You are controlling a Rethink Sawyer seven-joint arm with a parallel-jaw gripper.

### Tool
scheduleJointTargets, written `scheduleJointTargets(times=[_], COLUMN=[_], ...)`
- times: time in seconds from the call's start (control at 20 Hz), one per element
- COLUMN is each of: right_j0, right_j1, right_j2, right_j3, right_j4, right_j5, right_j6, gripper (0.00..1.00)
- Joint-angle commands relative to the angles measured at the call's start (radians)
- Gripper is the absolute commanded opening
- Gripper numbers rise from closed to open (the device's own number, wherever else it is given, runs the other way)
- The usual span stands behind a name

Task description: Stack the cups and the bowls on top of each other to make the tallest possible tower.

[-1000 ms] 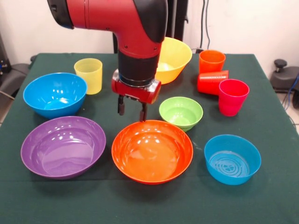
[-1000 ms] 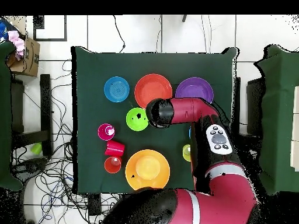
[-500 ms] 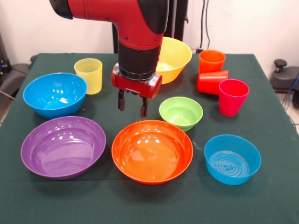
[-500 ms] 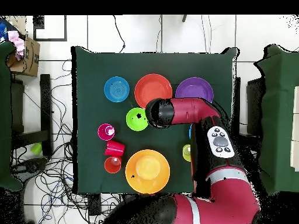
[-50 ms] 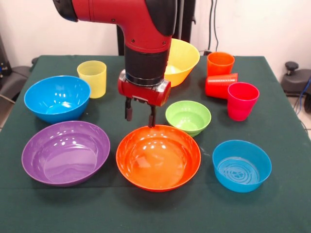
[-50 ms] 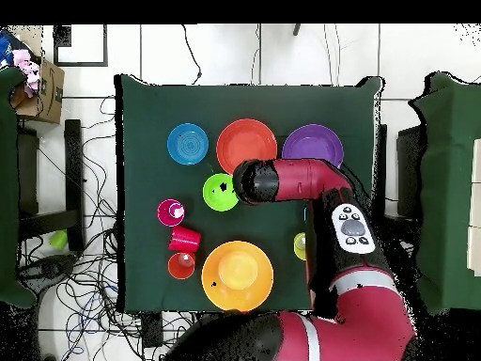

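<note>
Green cloth table [image 5: 272, 213], white wall behind, cables on the tiled floor around it in the overhead view. Nothing stacked yet: every bowl and cup sits on its own.

Gripper [image 5: 139, 117] hangs from the red arm [image 5: 146, 29], fingers pointing straight down and spread with a clear gap, holding nothing. Tips sit just above the far rim of the orange-red bowl [image 5: 158, 158], roughly over its back edge, not over the centre. Can't tell from the front view whether a tip touches the rim; looks just apart.

Key relation: the bowl lies directly below and toward the camera side of the tool. One finger looks set to go inside the rim and one outside, so my read is a rim pinch on that bowl's back wall, needing only a straight drop.

Neighbours:
- small green bowl [image 5: 188, 117] just beside the gripper, touching or nearly touching the orange-red bowl's rim
- purple bowl [image 5: 65, 152] near the orange-red one on the other side
- blue bowl [image 5: 57, 98] behind the purple one, second blue bowl [image 5: 241, 165] near the front corner
- large yellow bowl [image 5: 182, 58] behind the arm, partly hidden
- yellow cup [image 5: 92, 78] upright; orange cup [image 5: 220, 63] upright, red cup [image 5: 221, 85] on its side, pink cup [image 5: 241, 100] upright, the three clustered together

Risk, as I judge it: glossy thin wall could slip out of the pinch, and the tilting bowl could bump the green one.
</note>
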Motion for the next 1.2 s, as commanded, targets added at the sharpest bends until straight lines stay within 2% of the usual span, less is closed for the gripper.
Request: scheduleJointTargets(times=[0.05,0.7,1.2], right_j0=[0.034,0.033,0.024], right_j1=[0.077,0.153,0.14], right_j2=[0.025,0.012,0.011], right_j3=[-0.006,-0.061,-0.046], right_j4=[-0.006,-0.035,-0.028], right_j5=[-0.036,-0.078,-0.076], right_j6=[0.04,0.021,0.014], gripper=[1.0,1.0,1.0])
